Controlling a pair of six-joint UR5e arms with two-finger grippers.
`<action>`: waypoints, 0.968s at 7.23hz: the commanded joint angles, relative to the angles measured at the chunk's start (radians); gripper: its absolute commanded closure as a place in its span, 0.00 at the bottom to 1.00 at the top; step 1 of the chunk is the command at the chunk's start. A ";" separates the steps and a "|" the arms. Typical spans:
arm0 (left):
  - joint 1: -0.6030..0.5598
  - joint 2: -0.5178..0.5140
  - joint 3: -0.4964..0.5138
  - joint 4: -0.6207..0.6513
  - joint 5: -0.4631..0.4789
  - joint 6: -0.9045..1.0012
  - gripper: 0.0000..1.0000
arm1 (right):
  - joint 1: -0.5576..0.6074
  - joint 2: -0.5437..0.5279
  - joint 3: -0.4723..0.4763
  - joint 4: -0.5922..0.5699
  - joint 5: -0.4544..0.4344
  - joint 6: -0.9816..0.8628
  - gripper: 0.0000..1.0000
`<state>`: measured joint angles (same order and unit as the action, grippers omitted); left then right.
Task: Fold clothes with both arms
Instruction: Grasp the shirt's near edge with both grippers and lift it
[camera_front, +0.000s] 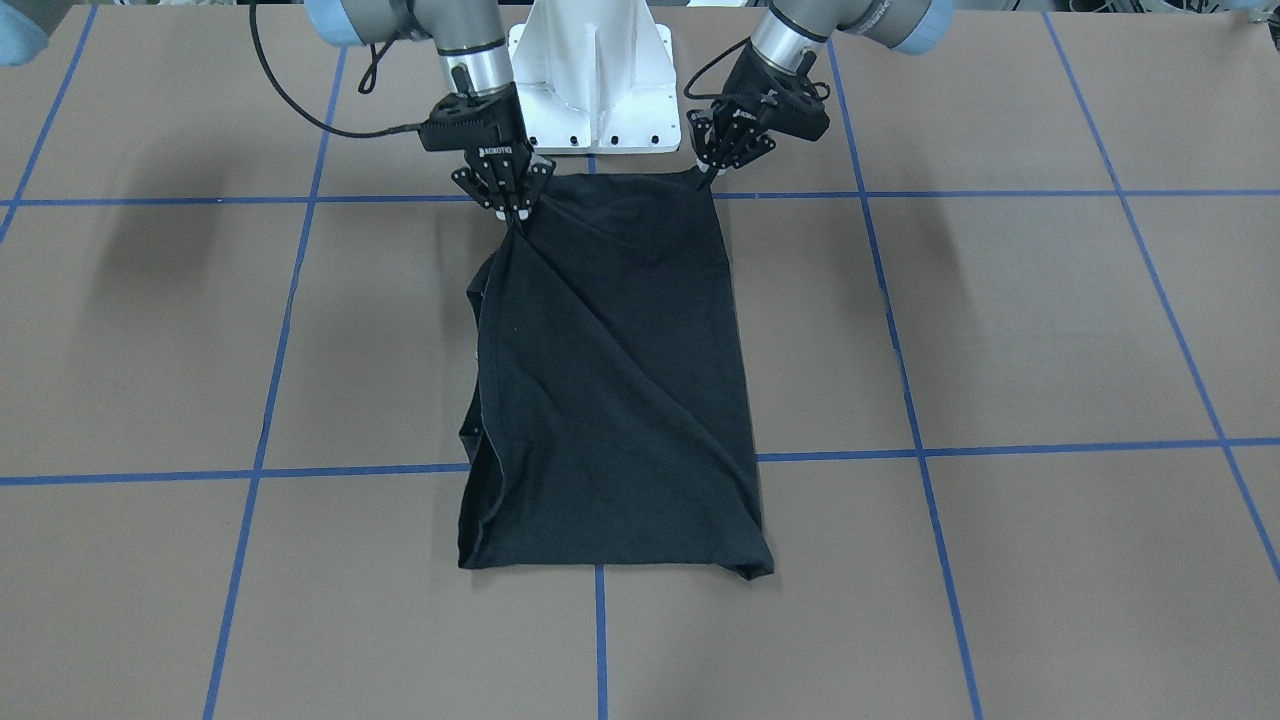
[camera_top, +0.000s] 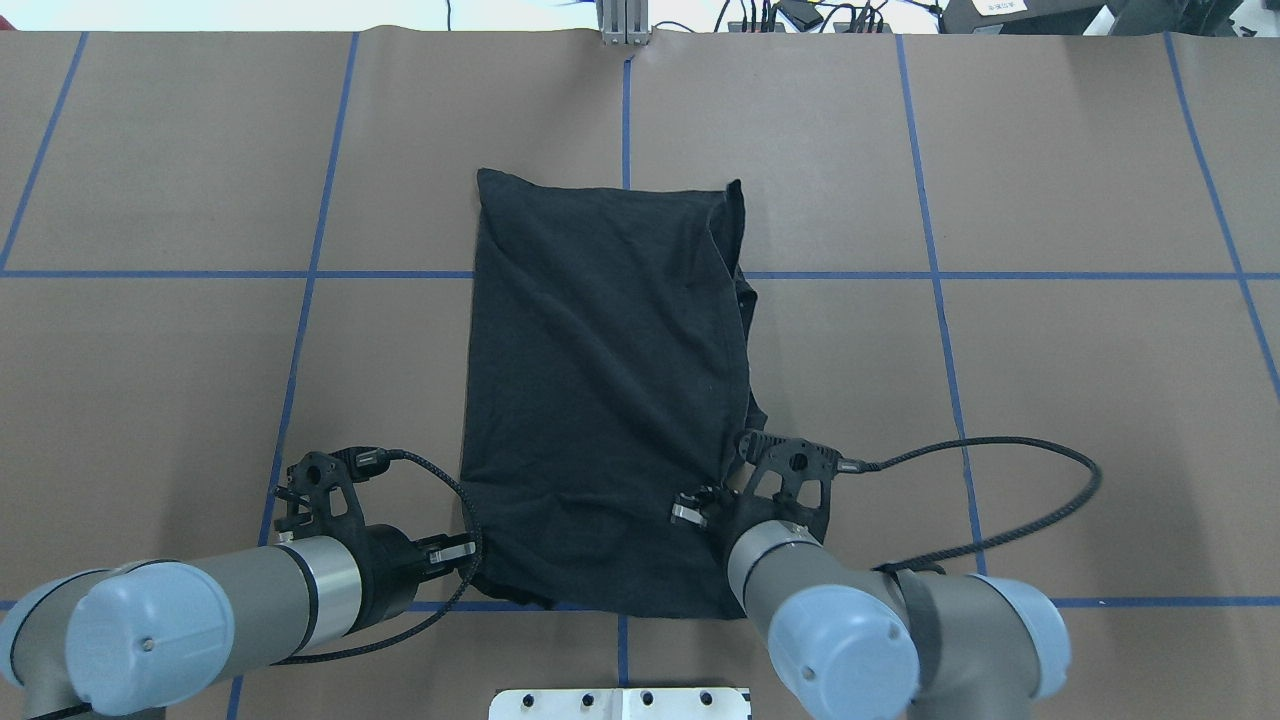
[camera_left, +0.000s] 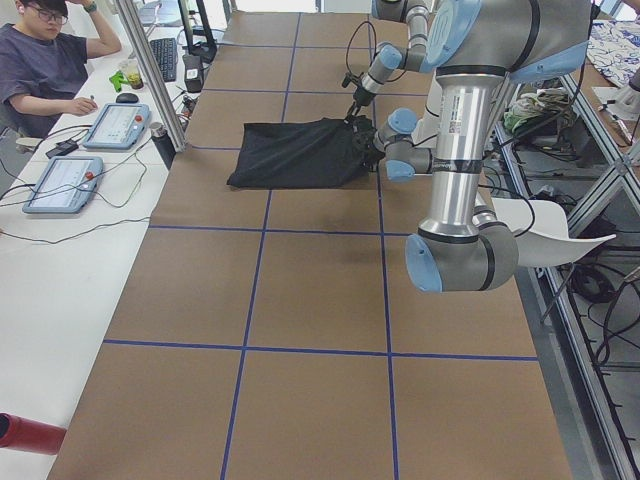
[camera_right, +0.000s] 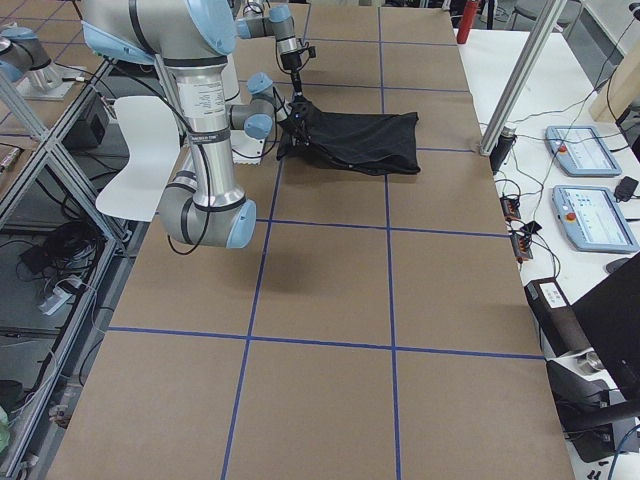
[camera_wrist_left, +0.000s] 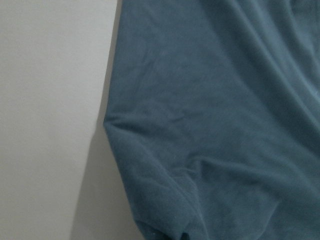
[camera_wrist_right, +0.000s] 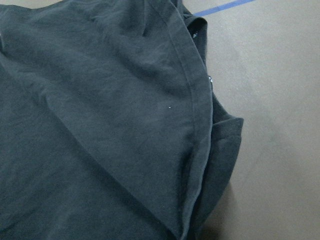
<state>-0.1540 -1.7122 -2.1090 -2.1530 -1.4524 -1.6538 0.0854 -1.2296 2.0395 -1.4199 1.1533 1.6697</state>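
Observation:
The black T-shirt (camera_front: 610, 380) lies folded into a long strip, plain side up, running from the robot's base toward the far table side (camera_top: 600, 380). No logo shows. My left gripper (camera_front: 706, 176) is shut on the shirt's near corner a little above the table; it also shows in the overhead view (camera_top: 468, 551). My right gripper (camera_front: 515, 210) is shut on the other near corner (camera_top: 692, 508) and holds it slightly raised and drawn inward, so diagonal creases run across the cloth. The left wrist view (camera_wrist_left: 215, 125) and right wrist view (camera_wrist_right: 100, 125) show only cloth and a hem, no fingers.
The white pedestal base (camera_front: 595, 90) stands just behind the shirt's near edge. Blue tape lines (camera_front: 1000, 450) grid the brown table. A cable loop (camera_top: 1040, 500) trails from the right wrist. An operator (camera_left: 45, 60) and control tablets (camera_left: 60, 180) sit beyond the far edge.

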 joint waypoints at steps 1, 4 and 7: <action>0.043 -0.003 -0.115 0.073 -0.011 -0.023 1.00 | -0.106 -0.050 0.151 -0.073 -0.058 0.007 1.00; -0.031 -0.079 -0.149 0.169 -0.091 0.018 1.00 | -0.052 -0.030 0.159 -0.073 -0.056 0.005 1.00; -0.155 -0.208 -0.064 0.238 -0.091 0.071 1.00 | 0.028 -0.033 0.137 -0.074 -0.058 0.005 1.00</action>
<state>-0.2608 -1.8480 -2.2285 -1.9487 -1.5420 -1.5921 0.0822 -1.2619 2.1870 -1.4936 1.0957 1.6752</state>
